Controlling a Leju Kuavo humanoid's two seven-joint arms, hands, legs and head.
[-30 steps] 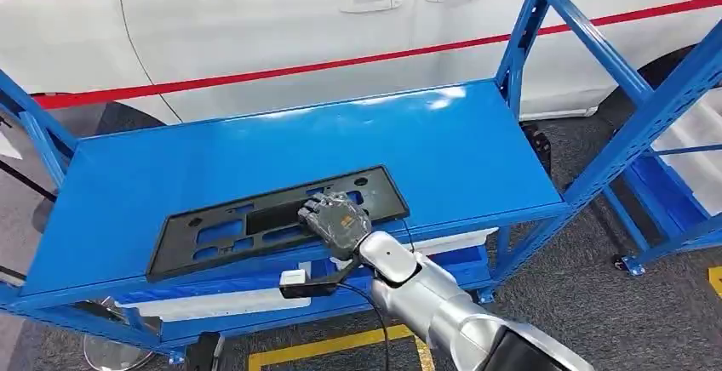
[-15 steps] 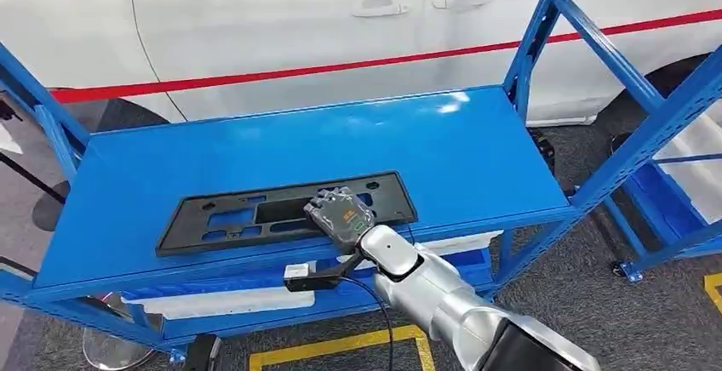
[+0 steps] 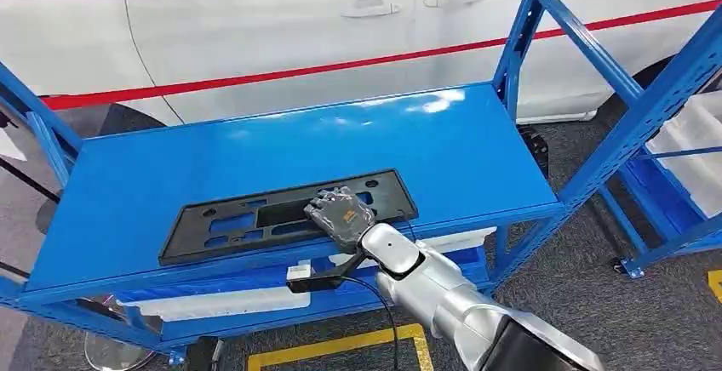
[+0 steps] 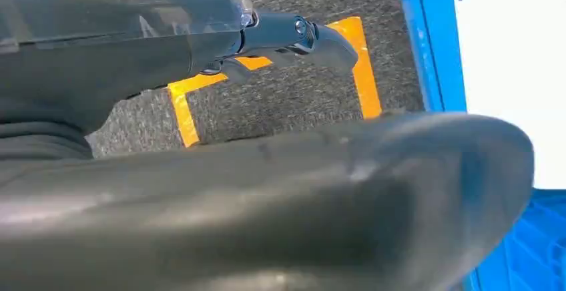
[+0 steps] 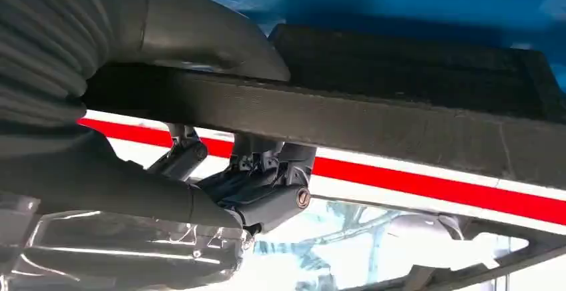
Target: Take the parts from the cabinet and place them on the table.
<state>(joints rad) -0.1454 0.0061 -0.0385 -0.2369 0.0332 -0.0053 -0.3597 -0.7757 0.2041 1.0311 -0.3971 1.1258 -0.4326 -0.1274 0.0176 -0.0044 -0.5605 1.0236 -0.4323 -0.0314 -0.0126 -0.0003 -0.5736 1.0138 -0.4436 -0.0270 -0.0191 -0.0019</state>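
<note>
A long black plastic part [image 3: 247, 220] with cut-outs lies flat near the front edge of the blue table [image 3: 400, 137]. My right hand [image 3: 340, 216] rests on its right half, the silver arm reaching in from below. In the right wrist view the thick grey thumb [image 5: 200, 37] lies on one face of the black part [image 5: 414, 117] and the darker fingers [image 5: 267, 187] curl under the other, so the hand grips its edge. My left hand [image 4: 267, 197] hangs over the carpet, its fingers [image 4: 294, 34] stretched out with nothing in them.
A white car [image 3: 281, 22] with a red stripe stands close behind the table. Blue rack uprights [image 3: 634, 120] and white bins [image 3: 702, 154] are at the right. White trays [image 3: 221, 305] sit on the lower shelf. Yellow tape [image 3: 332, 345] marks the grey carpet.
The whole picture has swayed a little. The black part now lies slightly straighter along the table's front edge, with my right hand still on it.
</note>
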